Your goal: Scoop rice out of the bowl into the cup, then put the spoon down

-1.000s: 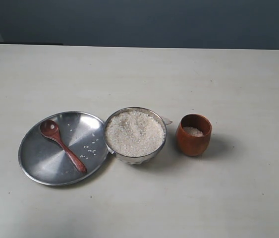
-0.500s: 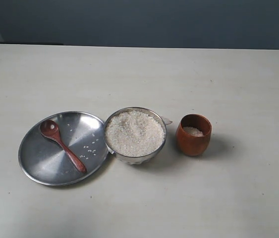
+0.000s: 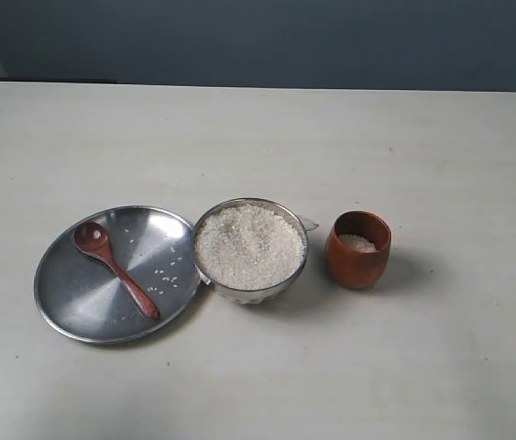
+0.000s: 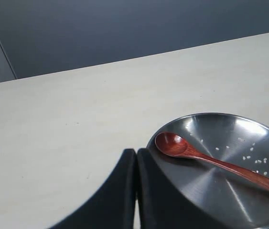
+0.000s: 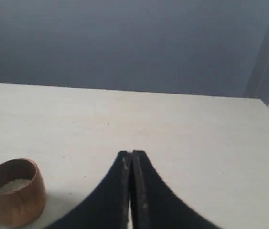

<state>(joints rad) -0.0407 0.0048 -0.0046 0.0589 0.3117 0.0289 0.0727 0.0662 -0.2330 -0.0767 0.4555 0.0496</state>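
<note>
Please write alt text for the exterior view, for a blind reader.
A pale table holds a row of three things: at left a flat round metal plate with a slim reddish-brown wooden spoon lying on it, in the middle a shiny metal bowl full of white rice, at right a small reddish-brown wooden cup with a little rice inside.

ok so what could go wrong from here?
1. The spoon lies flat on the shiny metal plate; the shut left gripper may skid it rather than pinch the thin handle.
2. Rice fills the bowl nearly to its rim, so a scoop could spill grains.
3. The wooden cup has a narrow mouth; pouring may miss.
</note>
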